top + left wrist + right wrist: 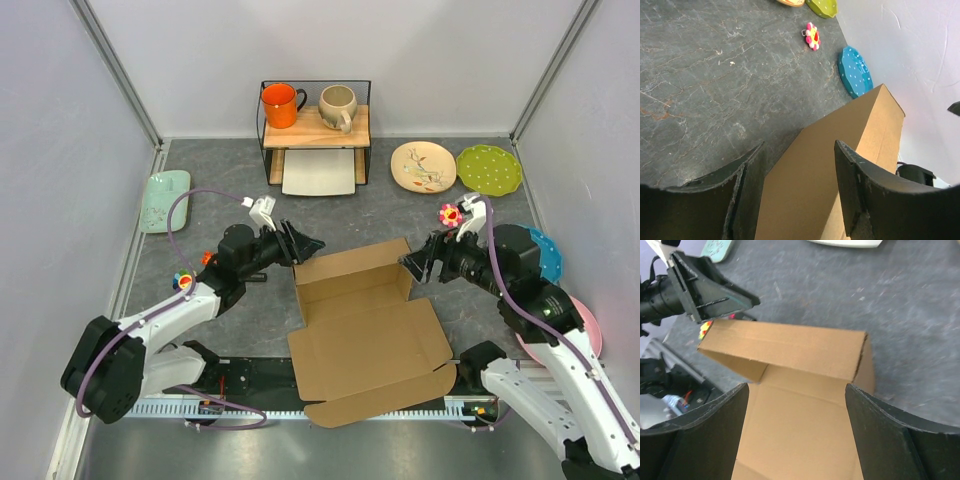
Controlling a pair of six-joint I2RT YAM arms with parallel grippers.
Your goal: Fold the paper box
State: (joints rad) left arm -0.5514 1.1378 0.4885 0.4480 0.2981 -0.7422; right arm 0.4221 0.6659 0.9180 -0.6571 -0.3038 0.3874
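So far, little is folded. The left gripper [303, 243] sits at the left rear corner, jaws spread with cardboard between them and no squeeze visible. The paper box [370, 345] lies mid-table between the arms. Its rear wall [352, 264] stands raised, while the broad base and near flap [385, 400] lie flat, unfolded. At the right rear corner, the right gripper [412, 264] gapes wide.

Bare grey table [400, 205] is stretching between the raised far wall of the paper box [365, 335] and the wire shelf [314, 128] at the far side, leaving a wide lane for a gripper. The left gripper [305, 243] and right gripper [410, 265], jaws apart, are crowding that wall's two ends, with a flower toy [450, 214] lying just beyond the right one. A blue plate [548, 255] and pink plate [590, 325] are hemming in the right edge.
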